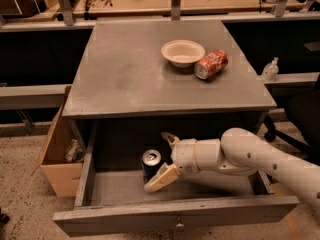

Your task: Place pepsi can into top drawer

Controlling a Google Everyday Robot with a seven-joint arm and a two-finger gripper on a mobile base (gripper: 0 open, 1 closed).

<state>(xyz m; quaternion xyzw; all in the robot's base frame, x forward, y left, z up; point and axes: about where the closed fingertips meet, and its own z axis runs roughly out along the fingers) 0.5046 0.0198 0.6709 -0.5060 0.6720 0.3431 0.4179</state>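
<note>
Gripper (155, 161): one unit, two pale tan fingers (162, 178), located inside the top drawer (175, 215) at its left-centre. The fingers are spread wide, one toward the rear of the drawer and one toward the front. Nothing is clamped. The gripper is carried on one white, rounded arm (250, 156) that enters over the drawer's right end.

Pepsi can (151, 160): one unit, dark blue cylinder with a silver top. It stands upright on the drawer floor, in the gap between the spread fingers. The front finger lies against or just beside its base; contact cannot be determined.

Top drawer: one unit, pulled out, grey, wide and shallow, with a flat front panel and a small central handle (176, 226). Contents: the pepsi can and the gripper.

Cabinet (130, 69): one unit, grey, with a flat matte top showing faint scuffing. Items on top, at the right rear:
- One bowl (183, 52), round, cream, shallow, upright, with nothing visible inside.
- One red-orange can (211, 64), lying on its side just beside the bowl's right edge, silver end facing forward.

Cardboard box (59, 174): one unit, brown, open-topped, on the speckled floor against the cabinet's left side. Contents: one crumpled pale item, not identifiable.

One small clear bottle (270, 69) stands on a ledge to the cabinet's right.
</note>
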